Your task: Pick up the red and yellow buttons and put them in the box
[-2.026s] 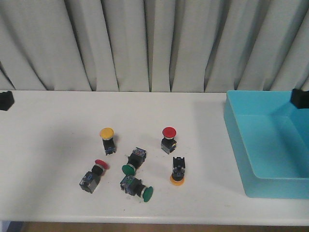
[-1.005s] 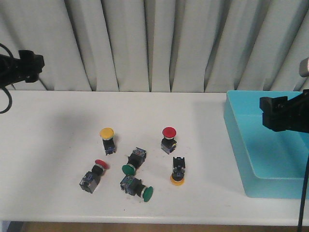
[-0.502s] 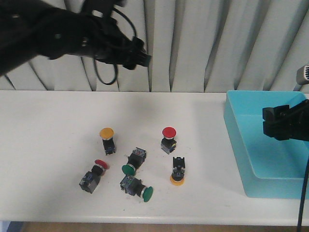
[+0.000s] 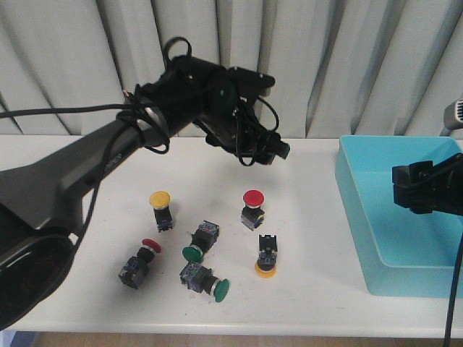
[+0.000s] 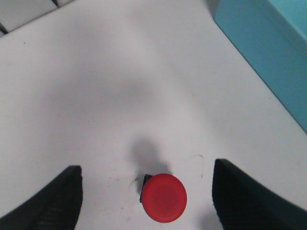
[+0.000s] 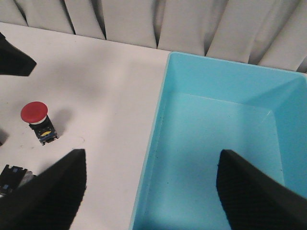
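An upright red button (image 4: 253,198) (image 5: 164,197) (image 6: 34,111) stands mid-table, and my left gripper (image 4: 266,150) (image 5: 144,165) hovers open above it with the cap between its fingers. A second red button (image 4: 150,246) lies on its side at the front left. One yellow button (image 4: 160,198) stands upright; another yellow button (image 4: 265,269) rests cap-down. The light-blue box (image 4: 405,238) (image 6: 216,134) sits at the right, with a corner of the box (image 5: 268,48) showing in the left wrist view. My right gripper (image 4: 427,186) (image 6: 151,152) hangs open and empty over the box.
Two green-capped buttons (image 4: 192,253) (image 4: 221,289) lie among the others near the front. The left arm (image 4: 108,159) stretches across the table's left half. Grey curtains (image 4: 325,65) hang behind the table. The table's front edge (image 4: 217,329) is close to the buttons.
The left arm has swung in from the far left, across the back of the table, to above the upright red button. The right gripper has come down over the box. The buttons have not moved.
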`<state>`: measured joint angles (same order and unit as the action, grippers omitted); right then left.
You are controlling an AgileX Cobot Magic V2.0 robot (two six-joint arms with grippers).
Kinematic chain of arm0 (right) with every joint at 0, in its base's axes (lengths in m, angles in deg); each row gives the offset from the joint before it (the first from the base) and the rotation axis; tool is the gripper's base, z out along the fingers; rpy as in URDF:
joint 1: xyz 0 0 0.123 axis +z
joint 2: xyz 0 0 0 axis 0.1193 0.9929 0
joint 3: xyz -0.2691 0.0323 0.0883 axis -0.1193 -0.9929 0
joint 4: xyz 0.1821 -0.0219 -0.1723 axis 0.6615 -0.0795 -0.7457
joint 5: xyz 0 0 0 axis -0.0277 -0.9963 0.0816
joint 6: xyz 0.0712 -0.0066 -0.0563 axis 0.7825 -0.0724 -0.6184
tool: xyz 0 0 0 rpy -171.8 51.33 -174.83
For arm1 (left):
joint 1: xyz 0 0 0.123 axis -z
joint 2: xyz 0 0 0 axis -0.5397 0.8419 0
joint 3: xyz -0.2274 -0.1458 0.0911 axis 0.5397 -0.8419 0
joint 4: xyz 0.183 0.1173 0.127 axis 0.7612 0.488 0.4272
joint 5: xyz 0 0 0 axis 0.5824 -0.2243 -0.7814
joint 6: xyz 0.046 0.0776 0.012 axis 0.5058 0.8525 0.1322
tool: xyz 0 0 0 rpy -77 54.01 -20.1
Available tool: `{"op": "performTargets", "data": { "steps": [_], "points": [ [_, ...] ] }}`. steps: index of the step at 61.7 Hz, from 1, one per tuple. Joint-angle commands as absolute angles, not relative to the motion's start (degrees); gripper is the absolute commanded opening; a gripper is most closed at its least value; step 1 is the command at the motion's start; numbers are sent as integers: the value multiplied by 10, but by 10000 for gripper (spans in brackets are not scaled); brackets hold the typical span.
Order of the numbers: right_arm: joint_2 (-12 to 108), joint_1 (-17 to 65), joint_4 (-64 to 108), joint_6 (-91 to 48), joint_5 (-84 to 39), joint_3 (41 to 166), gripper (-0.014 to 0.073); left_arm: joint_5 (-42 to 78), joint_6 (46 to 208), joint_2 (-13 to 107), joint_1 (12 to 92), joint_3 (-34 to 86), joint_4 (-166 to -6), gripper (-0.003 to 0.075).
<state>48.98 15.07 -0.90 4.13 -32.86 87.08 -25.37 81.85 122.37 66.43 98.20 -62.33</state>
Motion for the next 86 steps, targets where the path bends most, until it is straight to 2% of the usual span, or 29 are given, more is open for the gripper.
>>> {"op": "performTargets", "data": {
  "steps": [1, 46, 54, 62, 67, 84, 86],
  "points": [
    [484, 151, -3, 39, -292, 890, 538, -242, 820, 1198, 669, 1003, -631, 535],
    [484, 151, 0, 39, -293, 890, 538, -265, 873, 1260, 669, 1003, -687, 534],
    [484, 151, 1, 39, -293, 890, 538, -259, 873, 1277, 669, 1003, -687, 509],
    [484, 151, 1, 39, -293, 890, 538, -257, 873, 1277, 669, 1003, -687, 438],
    [484, 151, 0, 39, -293, 890, 538, -257, 873, 1277, 669, 1003, -687, 362],
    [484, 151, 1, 39, -304, 890, 538, -265, 879, 1277, 669, 1003, -686, 1],
    [484, 151, 1, 39, -305, 890, 538, -265, 880, 1276, 669, 1003, -686, -9]
  ]
}}
